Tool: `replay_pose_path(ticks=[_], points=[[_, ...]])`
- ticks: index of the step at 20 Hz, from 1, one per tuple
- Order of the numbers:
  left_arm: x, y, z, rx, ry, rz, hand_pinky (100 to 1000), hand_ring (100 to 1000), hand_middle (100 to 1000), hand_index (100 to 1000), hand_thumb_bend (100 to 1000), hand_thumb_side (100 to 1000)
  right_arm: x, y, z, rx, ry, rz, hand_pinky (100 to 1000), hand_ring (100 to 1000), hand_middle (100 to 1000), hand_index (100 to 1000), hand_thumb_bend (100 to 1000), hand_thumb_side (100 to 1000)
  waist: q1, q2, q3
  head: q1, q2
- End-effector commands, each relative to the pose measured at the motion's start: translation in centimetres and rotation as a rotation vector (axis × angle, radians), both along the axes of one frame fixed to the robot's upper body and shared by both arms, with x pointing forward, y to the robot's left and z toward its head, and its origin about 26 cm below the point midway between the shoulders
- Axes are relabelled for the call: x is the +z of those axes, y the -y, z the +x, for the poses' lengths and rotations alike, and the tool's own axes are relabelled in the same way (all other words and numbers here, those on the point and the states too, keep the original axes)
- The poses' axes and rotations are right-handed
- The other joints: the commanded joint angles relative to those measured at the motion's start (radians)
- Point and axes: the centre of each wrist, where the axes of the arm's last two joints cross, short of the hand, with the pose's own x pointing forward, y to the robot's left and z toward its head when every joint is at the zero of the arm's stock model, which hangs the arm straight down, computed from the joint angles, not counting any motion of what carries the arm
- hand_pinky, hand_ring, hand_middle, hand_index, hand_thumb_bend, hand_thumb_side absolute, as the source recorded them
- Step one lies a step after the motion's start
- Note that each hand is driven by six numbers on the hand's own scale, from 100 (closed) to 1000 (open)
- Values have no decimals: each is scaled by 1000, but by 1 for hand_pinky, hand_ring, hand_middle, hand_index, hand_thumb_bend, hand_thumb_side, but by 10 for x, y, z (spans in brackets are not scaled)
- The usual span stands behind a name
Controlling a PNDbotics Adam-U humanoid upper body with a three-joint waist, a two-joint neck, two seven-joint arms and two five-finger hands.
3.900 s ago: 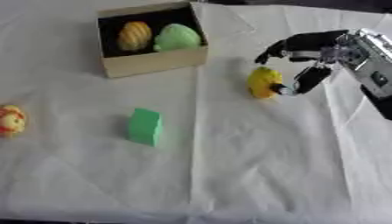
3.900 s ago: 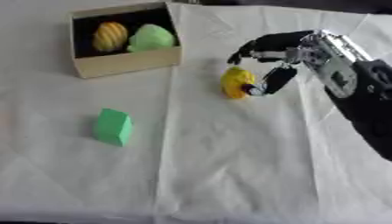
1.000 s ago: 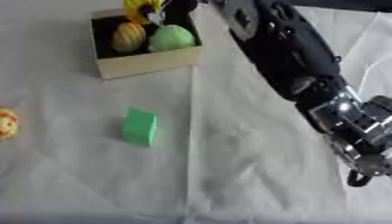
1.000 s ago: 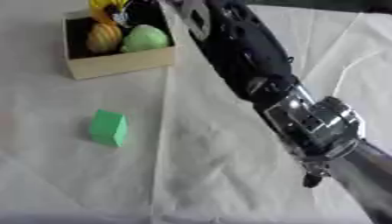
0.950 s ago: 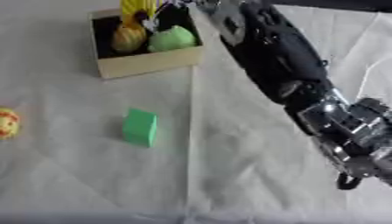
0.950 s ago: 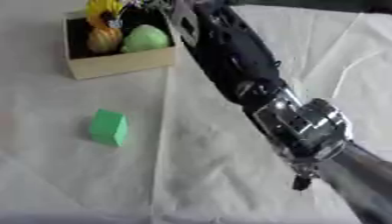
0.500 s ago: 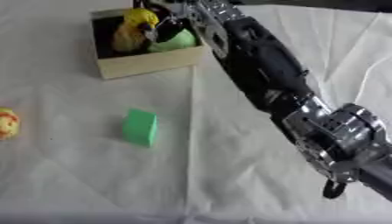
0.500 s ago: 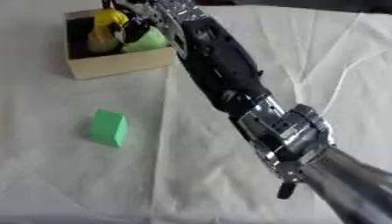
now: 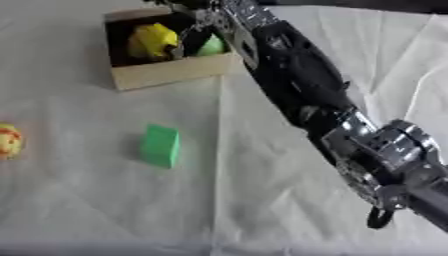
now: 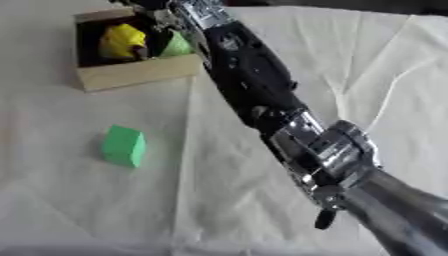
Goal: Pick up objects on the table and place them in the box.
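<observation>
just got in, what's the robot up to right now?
It is clearing objects off the table into the cardboard box. The right arm reaches across to the box at the far left, with the right hand over the opening beside a yellow object that sits inside next to a light green one. Whether the fingers are closed on it is unclear. A green block and a small red-and-yellow object at the left edge lie on the white tablecloth.

Your box (image 9: 166, 75) sits far left; the block (image 9: 161, 145) lies nearer, a ball (image 9: 9, 141) at its left
</observation>
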Motion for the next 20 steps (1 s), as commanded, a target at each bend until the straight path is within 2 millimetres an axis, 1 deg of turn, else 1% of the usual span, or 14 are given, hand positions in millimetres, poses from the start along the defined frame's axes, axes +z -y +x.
replay_pose_path(ticks=[1,5,7,8,9,10,11,15,18,20], points=[[6,1,-3,-12,23,4,850,833,771,811,100,657,18,-3,-3,5,49,-9,835,951,864,1000,347,255,9,-10,0,4,-5],[6,1,-3,-12,21,4,850,834,771,811,100,657,22,-1,-5,10,68,28,817,935,848,1000,287,241,10,-11,-1,8,-4],[6,1,-3,-11,22,4,850,833,771,811,100,656,28,0,-8,17,91,70,802,919,834,1000,203,226,11,-12,-2,10,-1],[6,1,-3,-10,22,4,850,833,771,811,100,655,34,1,-10,24,109,101,792,907,824,994,132,209,11,-13,-3,12,-1],[6,1,-3,-10,23,5,850,834,771,811,100,655,41,3,-14,33,130,135,788,901,818,991,100,197,12,-13,-4,13,0],[7,1,-3,-9,24,5,850,834,772,811,100,653,48,4,-17,43,149,165,784,894,810,983,100,219,12,-13,-4,15,1],[7,0,-3,-8,24,6,850,834,772,811,100,654,57,6,-22,56,176,201,779,888,804,975,100,171,13,-14,-6,17,2],[7,0,-3,-4,26,10,850,834,772,811,100,652,88,22,-42,91,252,336,763,874,790,967,100,118,14,-16,-11,22,4],[8,-1,-3,0,30,15,850,834,772,812,100,649,105,36,-56,112,281,423,754,868,786,971,100,100,16,-18,-14,23,5],[8,-2,-3,4,32,18,850,835,773,812,100,649,112,45,-64,121,291,469,750,866,784,970,100,100,19,-19,-16,20,6]])
